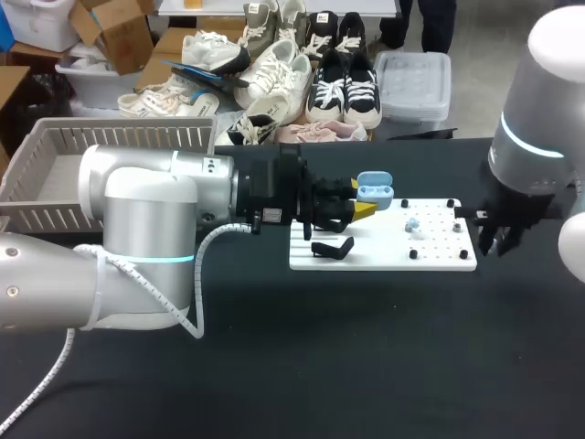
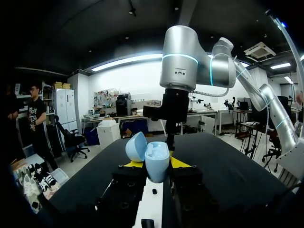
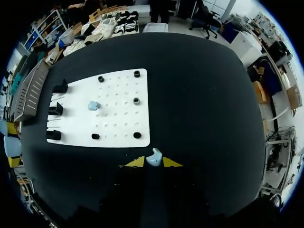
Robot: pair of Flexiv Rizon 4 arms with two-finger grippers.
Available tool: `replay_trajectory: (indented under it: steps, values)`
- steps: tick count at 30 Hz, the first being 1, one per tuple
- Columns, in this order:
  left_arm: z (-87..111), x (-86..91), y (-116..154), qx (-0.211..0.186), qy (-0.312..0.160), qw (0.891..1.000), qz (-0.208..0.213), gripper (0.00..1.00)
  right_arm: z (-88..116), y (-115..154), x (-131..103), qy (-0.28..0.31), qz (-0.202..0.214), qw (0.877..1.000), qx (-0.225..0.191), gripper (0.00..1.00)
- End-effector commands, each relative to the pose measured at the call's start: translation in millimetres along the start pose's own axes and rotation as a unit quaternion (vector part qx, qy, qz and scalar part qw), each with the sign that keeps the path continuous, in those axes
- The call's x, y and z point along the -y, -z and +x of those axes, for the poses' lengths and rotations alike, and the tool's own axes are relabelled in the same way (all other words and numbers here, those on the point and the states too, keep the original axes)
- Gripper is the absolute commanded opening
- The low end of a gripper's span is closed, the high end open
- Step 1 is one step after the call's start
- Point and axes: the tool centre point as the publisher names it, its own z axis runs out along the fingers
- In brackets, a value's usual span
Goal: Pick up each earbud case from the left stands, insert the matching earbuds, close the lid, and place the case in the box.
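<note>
Left jaws: clenched on the earbud case (image 2: 157, 164) from 2 sides, holding it up over the left end of the white board (image 1: 384, 254), its lid (image 2: 135, 146) open.
Right jaws: grasping 1 earbud (image 3: 154, 158) between the yellow tips, over the table (image 1: 366, 366) just off the board's right edge and well apart from the case.
Other earbud (image 1: 413, 222): lying on the board, not yet picked up.
Stands (image 3: 55, 109): 3 black ones, with no case on them that I can see.
Box (image 1: 55, 174): no case in the part that shows; my left arm hides some of it.
Done: 1 case off its stand and opened, 1 earbud in my grasp.
Left, as I judge it: seat both earbuds, close the lid, carry the case to the box.
</note>
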Motion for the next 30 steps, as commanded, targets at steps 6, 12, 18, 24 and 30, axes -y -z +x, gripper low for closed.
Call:
replay_trajectory:
  steps: [6,12,18,24,30]
  values:
    - [0.6,1.9,-0.3,0.001,-0.001,1.000,-0.004,0.00,12.6,31.8,-6.1,-0.088,0.014,0.996,-0.011,0.00]
    - [0.6,1.9,-0.3,0.001,-0.001,1.000,-0.004,0.00,20.9,52.7,-11.9,-0.129,0.028,0.991,-0.013,0.00]
    - [0.6,1.9,-0.3,0.001,-0.001,1.000,-0.004,0.00,27.3,71.8,-18.8,-0.161,0.033,0.986,-0.019,0.00]
    - [0.6,1.9,-0.3,0.001,-0.001,1.000,-0.004,0.00,32.9,94.0,-30.5,-0.177,0.041,0.983,-0.013,0.00]
    - [0.6,1.9,-0.3,0.001,-0.001,1.000,-0.004,0.00,31.9,113.3,-45.6,-0.191,0.043,0.981,-0.008,0.00]
